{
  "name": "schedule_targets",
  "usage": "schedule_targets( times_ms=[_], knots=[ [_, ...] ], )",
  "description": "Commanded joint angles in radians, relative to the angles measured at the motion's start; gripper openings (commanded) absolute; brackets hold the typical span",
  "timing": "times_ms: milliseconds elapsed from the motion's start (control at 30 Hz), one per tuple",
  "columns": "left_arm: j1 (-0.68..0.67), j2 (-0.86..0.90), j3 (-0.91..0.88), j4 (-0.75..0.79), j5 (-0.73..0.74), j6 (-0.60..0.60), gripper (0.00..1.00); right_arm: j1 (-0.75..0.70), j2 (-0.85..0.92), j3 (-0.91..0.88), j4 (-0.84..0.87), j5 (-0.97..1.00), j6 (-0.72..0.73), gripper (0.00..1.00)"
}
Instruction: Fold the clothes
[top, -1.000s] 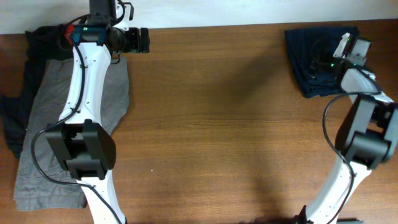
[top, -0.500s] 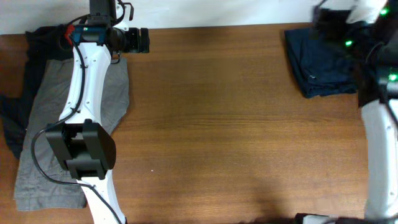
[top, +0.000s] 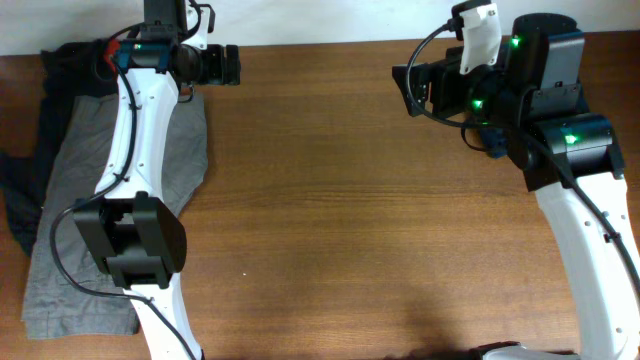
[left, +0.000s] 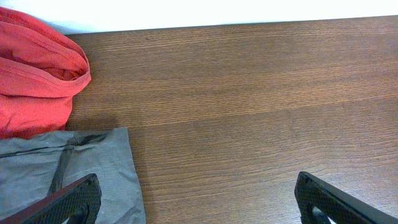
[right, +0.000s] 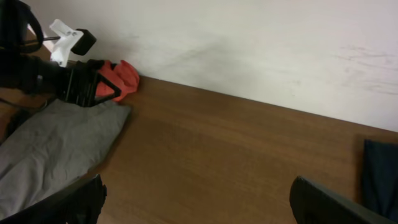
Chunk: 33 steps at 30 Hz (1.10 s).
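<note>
Overhead, then: the grey garment (top: 60, 230) lies flat along the counter's (top: 330, 230) 9 o'clock edge and runs down toward 7 o'clock. A dark garment (top: 18, 205) spills out past its outer side. The left arm (top: 128, 140) stretches over it, with the left fingers (top: 228, 65) at 11 o'clock near the far edge. The right arm (top: 575, 215) stands at 3 o'clock, the right fingers (top: 408, 85) at 1 o'clock. Only a sliver of the navy piece (top: 492, 140) peeks from under it. The middle of the counter is open wood.

From the left wrist, the left fingers (left: 68, 202) stand wide apart, holding nothing. The red-orange piece (left: 34, 74) bunches at 10 o'clock against the counter's far edge. The grey garment's (left: 68, 165) corner sits at 8 o'clock, its edge meeting the red-orange piece.

From the right wrist, the right fingers (right: 326, 202) are also spread wide and empty, above the counter. The grey garment (right: 56, 143) and red-orange piece (right: 121, 78) lie at 9 to 10 o'clock by the wall (right: 249, 43). The navy piece's (right: 380, 174) edge shows at 4 o'clock.
</note>
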Motion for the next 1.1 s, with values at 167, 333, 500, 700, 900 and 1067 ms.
schedule_targets(
  times_ms=[167, 333, 500, 700, 900, 1067],
  knots=[
    [0.000, 0.003, 0.017, 0.002, -0.007, 0.019, 0.99, 0.011, -0.023, 0.003, 0.079, 0.054, -0.089, 0.99],
    [0.000, 0.003, 0.017, 0.002, -0.007, 0.019, 0.99, 0.026, -0.047, 0.002, 0.076, 0.195, -0.089, 0.99],
    [0.000, 0.003, 0.017, 0.002, -0.007, 0.020, 0.99, 0.024, -0.140, -0.005, 0.017, 0.280, -0.089, 0.99],
    [0.000, 0.003, 0.017, 0.002, -0.007, 0.019, 0.99, -0.032, -0.383, -0.237, 0.029, 0.293, -0.085, 0.99],
    [0.000, 0.003, 0.017, 0.002, -0.007, 0.019, 0.99, -0.129, -0.670, -0.671, 0.279, 0.173, -0.084, 0.99],
    [0.000, 0.003, 0.017, 0.002, -0.007, 0.019, 0.99, -0.140, -0.879, -0.983, 0.457, 0.151, -0.066, 0.99]
  ],
)
